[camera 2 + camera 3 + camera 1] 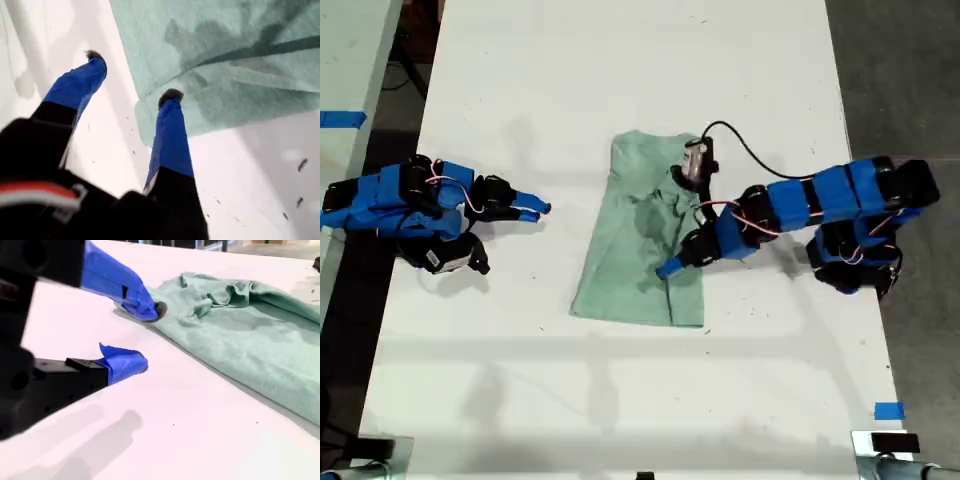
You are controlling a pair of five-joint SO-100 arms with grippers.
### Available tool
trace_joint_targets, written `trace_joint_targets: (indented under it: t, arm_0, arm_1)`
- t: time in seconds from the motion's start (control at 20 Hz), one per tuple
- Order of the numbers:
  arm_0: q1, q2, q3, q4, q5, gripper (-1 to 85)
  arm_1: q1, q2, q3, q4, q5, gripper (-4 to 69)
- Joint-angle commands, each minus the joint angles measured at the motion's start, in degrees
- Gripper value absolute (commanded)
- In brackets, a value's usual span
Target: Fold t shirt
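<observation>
On the exterior view's left, the second gripper [530,210] rests on the white counter [520,60], jaws parted and empty. At centre lies the pale mint-green cloth t shirt [630,270], partly folded. From that view's right, the first gripper [672,266], jaws wide, touches its edge.

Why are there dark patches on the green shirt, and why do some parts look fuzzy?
In the exterior view, the dark patch on the t shirt is shadow cast by the arm above it. In the first wrist view, the same shadow falls across the cloth, and my first gripper is soft and blurred. In the second wrist view, my second gripper looks fuzzy because it is close to the camera.
</observation>
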Motion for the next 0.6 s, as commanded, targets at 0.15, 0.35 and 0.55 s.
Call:
trace_joint_targets:
  t: [0.15, 0.35, 0.55]
  arm_0:
    - [-0.35, 0.35, 1.23, 0.26, 0.26, 12.2]
    - [-0.62, 0.35, 1.23, 0.26, 0.18, 12.1]
    - [-0.62, 0.35, 1.23, 0.26, 0.18, 12.0]
  arm_1:
    - [12.22, 59.5, 45.79, 3.96, -3.96, 20.4]
    - [15.82, 90.18, 63.02, 18.72, -1.58, 1.6]
    - [15.91, 89.74, 66.53, 19.78, -0.44, 1.6]
